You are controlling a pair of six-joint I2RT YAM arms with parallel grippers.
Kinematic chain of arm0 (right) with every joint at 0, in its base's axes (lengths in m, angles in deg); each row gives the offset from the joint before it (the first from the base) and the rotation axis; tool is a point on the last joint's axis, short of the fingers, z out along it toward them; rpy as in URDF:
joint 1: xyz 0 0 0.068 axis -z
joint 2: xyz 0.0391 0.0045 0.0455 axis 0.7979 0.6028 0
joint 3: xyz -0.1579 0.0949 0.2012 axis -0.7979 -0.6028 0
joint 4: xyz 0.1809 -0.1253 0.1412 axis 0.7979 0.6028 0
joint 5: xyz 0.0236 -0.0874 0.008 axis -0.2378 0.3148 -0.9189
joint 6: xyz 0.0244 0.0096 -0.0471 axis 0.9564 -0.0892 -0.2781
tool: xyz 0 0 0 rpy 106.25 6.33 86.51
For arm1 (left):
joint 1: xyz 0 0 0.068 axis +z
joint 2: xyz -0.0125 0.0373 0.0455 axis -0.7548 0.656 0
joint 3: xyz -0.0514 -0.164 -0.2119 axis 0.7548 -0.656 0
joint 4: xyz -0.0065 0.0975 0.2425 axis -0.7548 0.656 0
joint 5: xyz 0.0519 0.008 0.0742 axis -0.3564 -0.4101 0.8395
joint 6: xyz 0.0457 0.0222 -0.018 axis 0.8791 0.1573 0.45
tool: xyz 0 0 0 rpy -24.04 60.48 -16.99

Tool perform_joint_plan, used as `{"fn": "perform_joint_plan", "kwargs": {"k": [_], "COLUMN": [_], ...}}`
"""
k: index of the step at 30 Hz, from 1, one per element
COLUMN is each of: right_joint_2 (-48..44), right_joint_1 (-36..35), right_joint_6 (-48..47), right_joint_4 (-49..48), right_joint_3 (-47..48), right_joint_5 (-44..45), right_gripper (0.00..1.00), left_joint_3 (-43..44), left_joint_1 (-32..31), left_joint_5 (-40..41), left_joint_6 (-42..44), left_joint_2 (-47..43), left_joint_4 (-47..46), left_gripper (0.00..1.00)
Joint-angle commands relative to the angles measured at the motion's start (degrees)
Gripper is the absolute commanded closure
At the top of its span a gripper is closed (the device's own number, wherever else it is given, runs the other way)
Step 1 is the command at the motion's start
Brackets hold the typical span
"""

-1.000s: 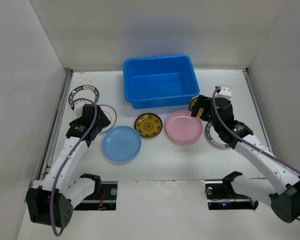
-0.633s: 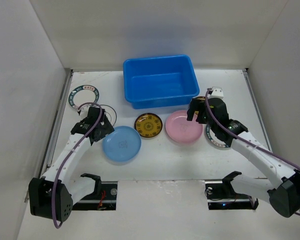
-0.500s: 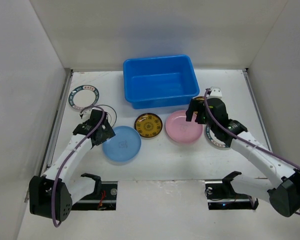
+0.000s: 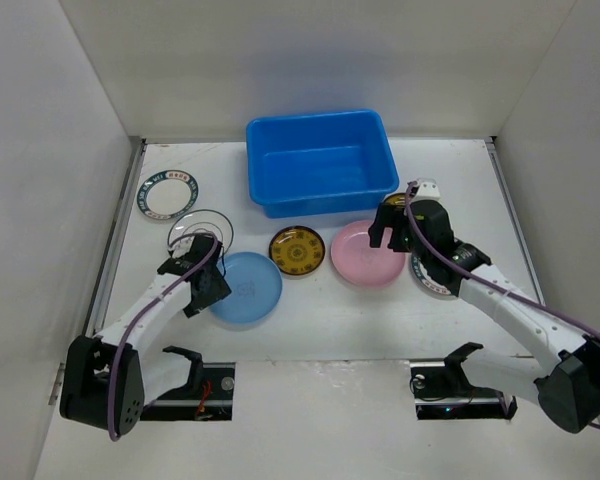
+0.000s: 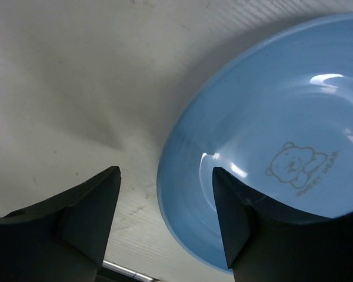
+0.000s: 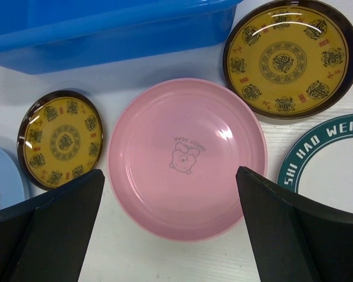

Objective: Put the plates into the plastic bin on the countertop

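Top external view: nearest, the left end effector (image 4: 204, 287), spread, straddles the rim of the light blue plate (image 4: 248, 288) on the worktop (image 4: 330, 318); the right end effector (image 4: 389, 229) (also spread) hovers over the pink plate (image 4: 368, 256). Likely next: pinch, then lift toward the blue plastic bin (image 4: 316, 119) beyond.

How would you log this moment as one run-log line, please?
left tool: open, straddling rim of light blue round plate | right tool: open above pink round plate | bright blue plastic bin: empty
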Motion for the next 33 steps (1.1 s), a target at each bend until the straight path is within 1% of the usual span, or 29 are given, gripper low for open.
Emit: {"fn": "perform_joint_plan", "kwargs": {"k": [1,5,7,9,10,11,13,18,22,25,27,29,33], "right_joint_2": [0.4,0.8,0.9,1.0,1.1,1.2,1.5,2.6,3.7,4.8,5.2,5.5,5.8], "right_joint_1": [-0.5,-0.7,-0.7,-0.7,-0.7,-0.7,-0.7,-0.9,-1.4,-1.9,-1.9,-1.9,-1.9], "right_joint_6": [-0.1,-0.2,-0.3,-0.3,-0.3,-0.4,-0.5,-0.6,-0.6,-0.9,-0.9,-1.0,-1.4], "right_joint_4": [-3.4,-3.5,-3.5,-3.5,-3.5,-3.5,-3.6,-4.0,-4.3,-4.6,-4.8,-5.0,-4.4], "right_joint_3": [0.9,1.1,1.4,1.6,1.7,1.8,2.3,3.3,4.5,5.4,5.9,6.3,7.1], "right_joint_5": [-0.6,-0.7,-0.7,-0.7,-0.7,-0.7,-0.7,-0.7,-0.7,-0.9,-0.9,-0.9,-1.3], "right_gripper": [0.0,0.0,0.0,0.0,0.0,0.0,0.0,0.0,0.0,0.0,0.0,0.0,0.0], "left_joint_3": [-2.0,-3.9,-4.5,-4.9,-4.9,-4.9,-5.1,-2.9,1.9,7.4,12.5,16.9,28.0], "left_joint_1": [-0.6,-0.6,-0.6,-0.3,-0.1,0.1,0.2,0.1,0.2,0.2,0.2,0.2,0.3], "left_joint_5": [-1.7,-2.1,-2.1,-2.1,-2.1,-2.1,-2.0,-1.2,-1.0,-0.6,-0.2,-0.1,-0.5], "left_joint_6": [-5.4,-6.5,-6.8,-7.0,-7.3,-7.5,-7.9,-9.8,-10.4,-10.1,-9.6,-8.4,-5.8], "left_joint_2": [1.2,2.0,2.3,2.4,2.4,2.1,0.8,-7.1,-13.7,-16.9,-18.0,-17.8,-12.4], "left_joint_4": [-1.7,-4.0,-4.7,-4.8,-4.6,-4.2,-3.1,3.1,10.8,16.3,19.5,20.5,18.0], "left_gripper": [0.41,0.51,0.59,0.72,0.84,0.92,1.0,1.0,1.0,1.0,1.0,1.0,1.0]}}
